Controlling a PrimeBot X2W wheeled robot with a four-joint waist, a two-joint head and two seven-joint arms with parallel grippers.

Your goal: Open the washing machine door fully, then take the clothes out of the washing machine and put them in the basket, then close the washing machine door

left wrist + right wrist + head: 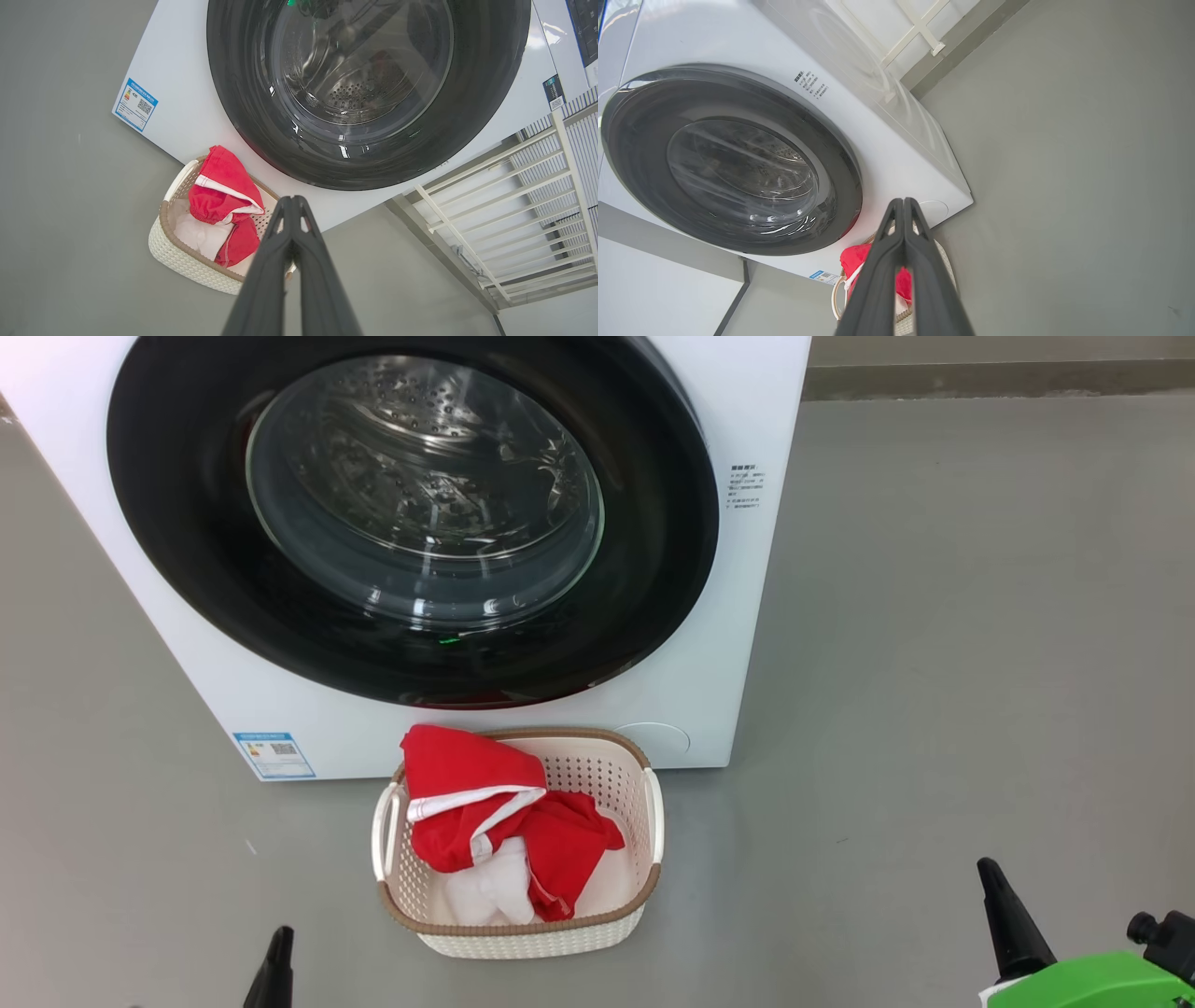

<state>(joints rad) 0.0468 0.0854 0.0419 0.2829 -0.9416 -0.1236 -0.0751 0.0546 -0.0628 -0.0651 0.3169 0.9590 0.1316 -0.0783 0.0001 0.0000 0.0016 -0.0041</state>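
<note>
The washing machine [747, 644] stands ahead with its door [644, 569] lying flat against the front, black rim around the clear glass window. Red clothes [495, 812] with white trim lie in the cream basket [597, 896] on the floor just below the door. My left gripper [276, 943] rests low at the lower left, shut and empty, well short of the basket. Low at the lower right sits my right gripper [994, 887], also shut on nothing. In the left wrist view the fingers [292, 205] are pressed together over the basket [187, 261]. The right wrist view's fingers [903, 207] meet too.
A blue label [274, 754] sits on the machine's lower front. Grey floor [934, 663] spreads to the right of the machine. A white railing [514, 205] stands beside the machine in the left wrist view. A green part [1092, 985] of my right arm shows at the corner.
</note>
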